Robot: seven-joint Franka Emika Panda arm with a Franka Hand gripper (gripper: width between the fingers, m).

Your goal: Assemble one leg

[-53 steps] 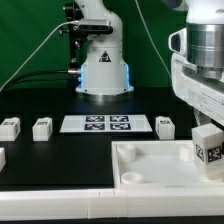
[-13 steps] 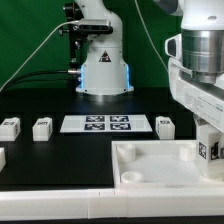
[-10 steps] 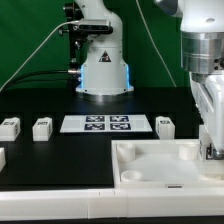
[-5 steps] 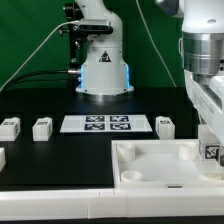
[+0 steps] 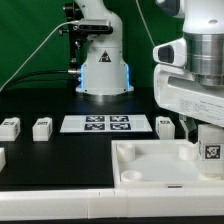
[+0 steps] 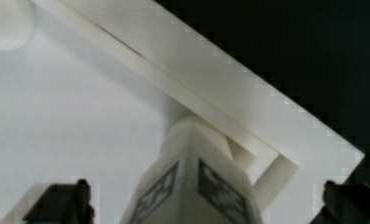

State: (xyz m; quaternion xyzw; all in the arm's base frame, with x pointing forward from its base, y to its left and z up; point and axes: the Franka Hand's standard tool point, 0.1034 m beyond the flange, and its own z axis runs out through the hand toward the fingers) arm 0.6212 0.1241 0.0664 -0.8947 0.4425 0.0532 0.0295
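Observation:
The leg (image 5: 211, 148), a small white block with a black-and-white tag, stands upright at the near right corner of the large white tray-like piece (image 5: 150, 170). In the wrist view the leg (image 6: 200, 180) rises from the tray's corner (image 6: 253, 100). My gripper (image 5: 205, 128) hangs right above the leg. In the wrist view my gripper (image 6: 205, 205) is open. Its two dark fingertips (image 6: 61, 202) stand wide apart on either side of the leg, with a gap to it on both sides.
More legs lie on the black table: two at the exterior view's left (image 5: 9, 127) (image 5: 41, 127), one behind the tray (image 5: 165, 126), one cut off at the left edge (image 5: 1, 157). The marker board (image 5: 105, 123) lies mid-table. The robot base (image 5: 103, 65) stands behind.
The hand has turned about its upright axis over the last second and now shows its broad side. The leg has stayed at the tray's near right corner.

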